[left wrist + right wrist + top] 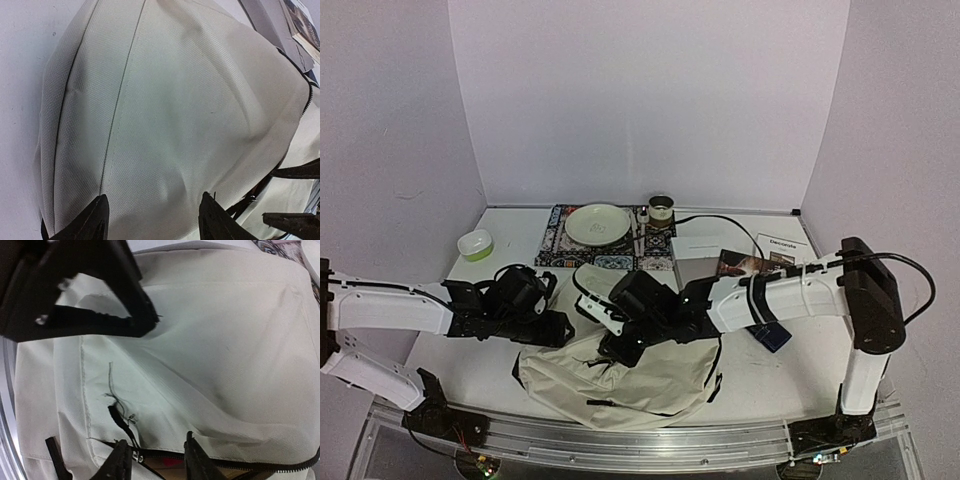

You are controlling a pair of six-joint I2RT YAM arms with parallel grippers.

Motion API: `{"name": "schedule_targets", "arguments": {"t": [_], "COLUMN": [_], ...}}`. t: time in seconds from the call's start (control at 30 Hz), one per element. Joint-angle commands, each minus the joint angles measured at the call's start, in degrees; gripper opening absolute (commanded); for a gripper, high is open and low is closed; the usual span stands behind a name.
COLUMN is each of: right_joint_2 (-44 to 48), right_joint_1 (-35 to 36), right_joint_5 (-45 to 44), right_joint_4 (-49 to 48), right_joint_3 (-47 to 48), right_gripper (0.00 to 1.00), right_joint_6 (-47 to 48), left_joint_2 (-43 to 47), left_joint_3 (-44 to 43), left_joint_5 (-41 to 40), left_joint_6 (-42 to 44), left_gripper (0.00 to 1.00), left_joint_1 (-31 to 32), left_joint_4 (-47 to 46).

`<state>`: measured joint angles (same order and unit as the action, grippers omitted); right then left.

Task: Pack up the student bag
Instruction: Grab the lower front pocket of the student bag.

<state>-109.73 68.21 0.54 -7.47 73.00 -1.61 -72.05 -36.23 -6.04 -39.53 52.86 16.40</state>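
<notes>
Cream student bag (640,385), black zip (280,467). Far side: dark tile-patterned mat (556,238), pale green plate (598,223). Far left: lime-green bowl (475,243).

Looking like a robotics lab test booth: being walled in by plain white panels (650,100), showing a left arm (390,305) and right arm (800,290) bolted to an aluminium rail (620,440) edging a white desk (780,375).

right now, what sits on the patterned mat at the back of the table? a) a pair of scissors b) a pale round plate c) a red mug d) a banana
b: the top view shows a pale round plate lying on the patterned mat, beyond the student bag.
</notes>
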Motion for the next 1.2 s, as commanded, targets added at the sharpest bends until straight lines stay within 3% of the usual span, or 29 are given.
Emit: {"name": "schedule_targets", "arguments": {"t": [0.0,0.4,0.5,0.67,0.77,1.17], "right_joint_2": [-3.53,-11.86,-12.89,-12.01,-11.03,-1.22], "right_joint_1": [0.62,1.84,2.02,2.02,2.02,0.77], "right_joint_5": [4.69,0.43,-3.58,-4.6,-5.24,-14.64], "right_joint_4": [5.12,13.99,15.2,15.36,15.05,3.68], "right_joint_3": [4.3,11.95,12.83,13.53,14.06,5.76], "right_gripper": [0.44,0.45,0.36,0.09,0.0,0.0], "right_joint_6": [5.84,11.89,12.39,10.72,9.12,-4.87], "left_joint_2": [-1.97,-2.92,-2.84,-2.75,-2.2,2.15], "left_joint_3": [-0.9,-1.18,-0.95,-0.86,-0.83,0.33], "left_joint_5": [-0.46,-0.52,-0.53,-0.37,-0.27,0.19], "left_joint_6": [-0.42,-0.28,-0.36,-0.46,-0.32,0.59], "left_gripper": [0.62,0.61,0.61,0.61,0.61,0.6], "left_joint_1": [0.14,0.14,0.17,0.17,0.16,1.43], "left_joint_4": [-1.54,-1.83,-1.85,-2.11,-2.18,-4.63]}}
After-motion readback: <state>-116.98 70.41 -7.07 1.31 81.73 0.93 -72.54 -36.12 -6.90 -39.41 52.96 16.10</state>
